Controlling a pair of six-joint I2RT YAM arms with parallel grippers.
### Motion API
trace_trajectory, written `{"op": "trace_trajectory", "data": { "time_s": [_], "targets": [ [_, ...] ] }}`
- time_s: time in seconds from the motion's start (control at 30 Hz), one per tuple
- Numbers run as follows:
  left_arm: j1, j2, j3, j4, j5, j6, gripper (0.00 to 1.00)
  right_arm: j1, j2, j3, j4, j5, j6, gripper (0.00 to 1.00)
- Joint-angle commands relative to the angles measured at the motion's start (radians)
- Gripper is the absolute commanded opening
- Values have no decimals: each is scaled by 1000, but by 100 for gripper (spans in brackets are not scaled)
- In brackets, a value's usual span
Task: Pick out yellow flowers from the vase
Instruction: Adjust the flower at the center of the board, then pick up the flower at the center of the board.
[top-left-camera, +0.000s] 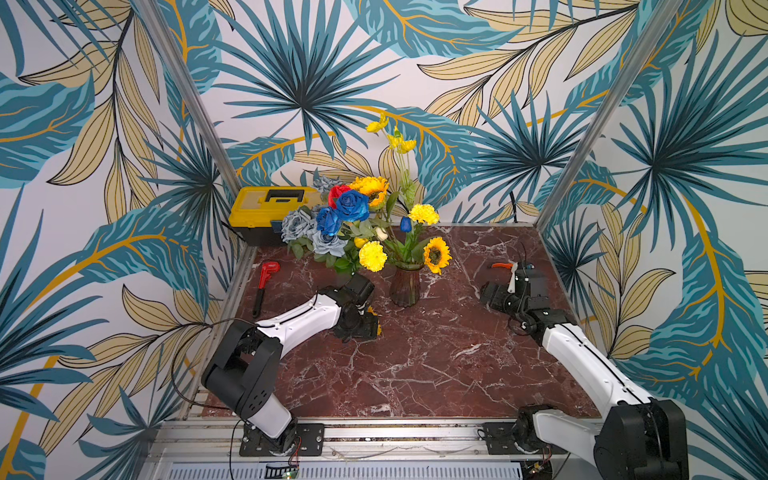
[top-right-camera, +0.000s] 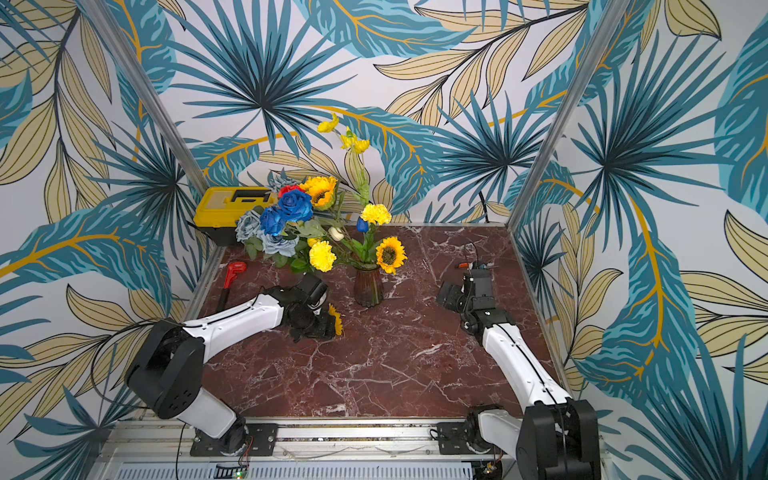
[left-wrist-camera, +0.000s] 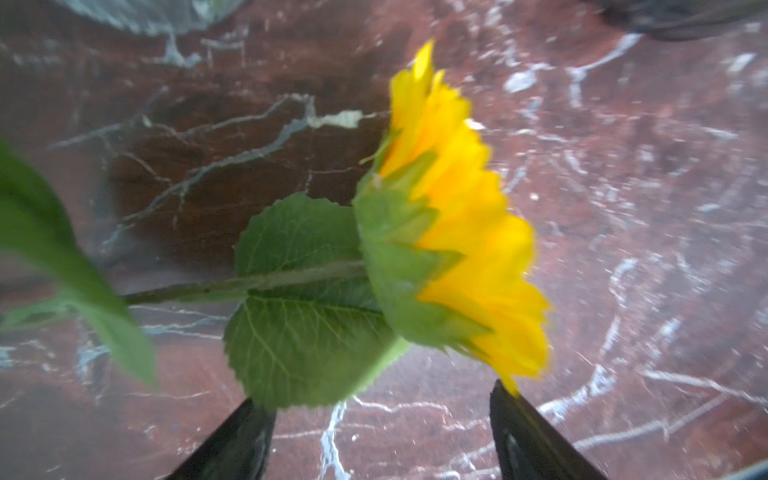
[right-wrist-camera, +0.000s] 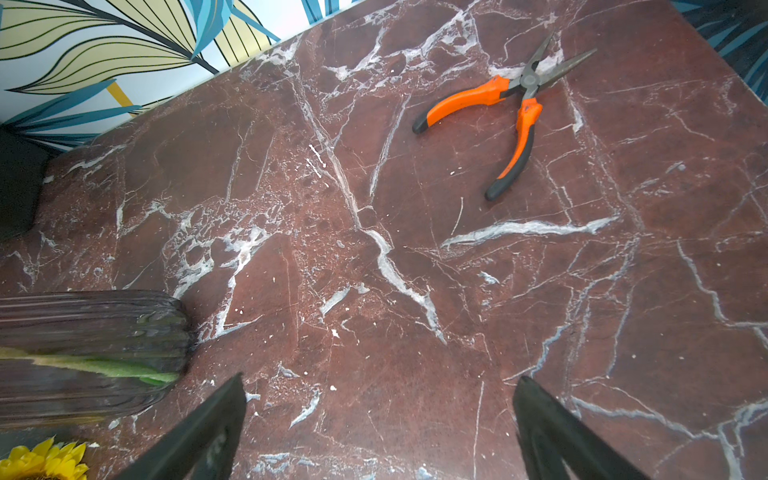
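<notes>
so far, only one of the yellow flowers (top-right-camera: 322, 255) is seen out of the vase (top-left-camera: 405, 286): a lying sunflower (left-wrist-camera: 457, 232) is stretched flat on the table (top-left-camera: 436, 365), near the vase at about 8 o'clock from it in both top views. there it is mostly hidden under the left wrist, and only a yellow edge is shown. in the left wrist view the left jaws are seen parted wide and released, with nothing clamped between them. the stem and a leaf are laid across just beyond the tips, and whether the lowest petal is touched by one tip cannot be told.

the right jaws are held wide open and empty over bare table at about 3 o'clock from the vase, with the orange pliers (right-wrist-camera: 511, 112) lying further out.

most of the task is judged to be left. in the vase are counted a low sunflower (top-left-camera: 437, 254) at 2 o'clock of the mouth, a high sunflower (top-left-camera: 372, 189) at 11 o'clock, a front pompom (top-left-camera: 372, 255) at 10 o'clock, a back pompom (top-left-camera: 424, 214) at 1 o'clock, and the tall poppy-like blooms (top-left-camera: 395, 139) at 12 o'clock. the blue roses (top-left-camera: 351, 205) are to be left in place.
</notes>
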Motion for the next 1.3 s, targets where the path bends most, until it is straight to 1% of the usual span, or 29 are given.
{"op": "trace_trajectory", "data": {
  "time_s": [0.0, 0.1, 0.13, 0.23, 0.33, 0.4, 0.47, 0.5, 0.6, 0.8, 0.9, 0.93, 1.07, 1.23, 1.27],
  "targets": [
    [7, -62, 2, -22, 2, 105, 88, 6, -6, -16, -12, -4, 8, 99],
    [7, -93, -4, -39, -72, 169, 95, 6, 0, -16, -6, -14, 15, 99],
    [8, -95, -6, -39, -113, 194, 97, 6, 1, -17, -4, -17, 17, 99],
    [8, -86, -6, -39, -204, 293, 98, 6, -1, -12, -4, -16, 19, 99],
    [7, -94, -20, -36, -231, 388, 98, 6, -7, -10, -7, -23, 22, 99],
    [5, -112, -29, -16, -253, 417, 99, 6, -7, -10, -7, -28, 23, 99],
    [7, -141, -55, 37, -300, 432, 99, 6, -1, -6, -8, -33, 23, 99],
    [13, -152, -72, 72, -301, 448, 99, 6, 3, -1, -10, -37, 23, 99],
    [49, -134, -75, 106, -209, 487, 100, 6, 17, 16, -15, -48, 23, 99],
    [61, -50, -70, 117, -173, 571, 100, 6, 22, 30, -17, -62, 27, 99],
    [67, -15, -80, 116, -65, 642, 99, 6, 24, 30, -18, -64, 28, 100],
    [68, -4, -79, 116, -54, 649, 99, 6, 25, 28, -17, -66, 30, 99],
    [66, 30, -74, 125, -80, 646, 99, 8, 29, 27, -14, -70, 36, 99],
    [65, 100, -57, 131, -158, 655, 99, 9, 32, 26, -10, -70, 39, 99],
    [64, 114, -48, 132, -160, 653, 97, 10, 33, 27, -11, -68, 39, 99]
  ]
}}
